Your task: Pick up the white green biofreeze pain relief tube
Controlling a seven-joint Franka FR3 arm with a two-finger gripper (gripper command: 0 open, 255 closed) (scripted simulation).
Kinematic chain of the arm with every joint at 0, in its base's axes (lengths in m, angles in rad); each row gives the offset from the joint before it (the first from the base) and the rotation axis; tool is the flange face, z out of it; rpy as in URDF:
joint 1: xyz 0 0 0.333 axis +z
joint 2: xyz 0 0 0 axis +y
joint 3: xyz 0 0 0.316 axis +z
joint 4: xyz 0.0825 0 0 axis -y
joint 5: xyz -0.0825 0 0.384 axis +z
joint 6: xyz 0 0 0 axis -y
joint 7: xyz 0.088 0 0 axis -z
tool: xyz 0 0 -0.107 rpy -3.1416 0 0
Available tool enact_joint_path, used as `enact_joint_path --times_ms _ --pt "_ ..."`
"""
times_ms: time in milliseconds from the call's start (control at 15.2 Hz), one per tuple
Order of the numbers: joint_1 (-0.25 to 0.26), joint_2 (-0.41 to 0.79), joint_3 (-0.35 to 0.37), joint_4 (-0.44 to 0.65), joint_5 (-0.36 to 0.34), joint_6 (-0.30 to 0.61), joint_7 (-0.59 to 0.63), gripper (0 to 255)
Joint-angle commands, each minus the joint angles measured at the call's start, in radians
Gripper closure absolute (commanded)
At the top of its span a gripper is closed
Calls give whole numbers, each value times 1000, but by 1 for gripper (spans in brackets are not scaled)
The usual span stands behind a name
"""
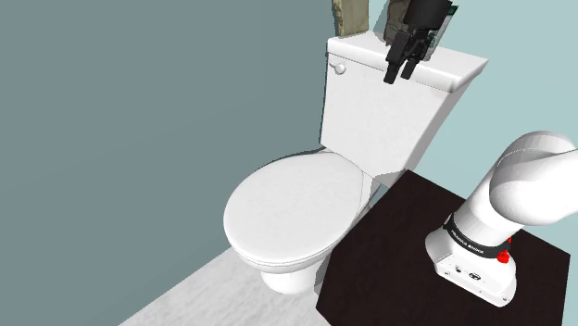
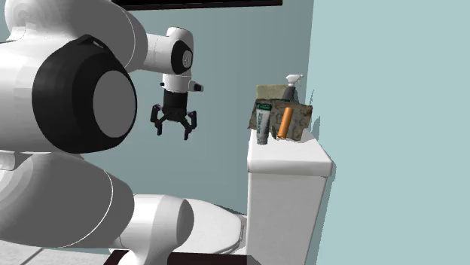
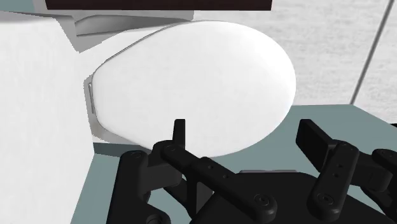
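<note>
1. The white arm (image 1: 533, 181) rises in a bend and reaches far out.
2. Its wrist (image 2: 178, 59) points straight downward.
3. The black hand (image 2: 175, 129) hangs with both fingers (image 3: 180, 130) spread apart, clasping nothing.

Walls (image 1: 139, 93): plain blue-grey; two meet in a corner beside the tank in the second exterior view.
Floor (image 1: 199, 287): pale grey, faintly mottled.
Toilet tank (image 1: 380, 120): white, set against the wall.
Seat lid (image 1: 292, 208): white, closed.
Flush handle (image 1: 339, 68): white, at the tank front's upper corner.
</note>
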Motion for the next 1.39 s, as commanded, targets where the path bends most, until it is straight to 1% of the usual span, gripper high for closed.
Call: enact_joint_path --times_ms 0,330,726,1056,1320 --pt "0 0 0 0 0 0 0 0" --pt "-10 51 -98 96 -103 -49 -172 0" --pt "-4 150 -209 251 -202 -92 -380 0" --pt "13 260 -299 413 -256 -120 -558 0" --pt "31 368 -373 566 -275 -142 -707 0"
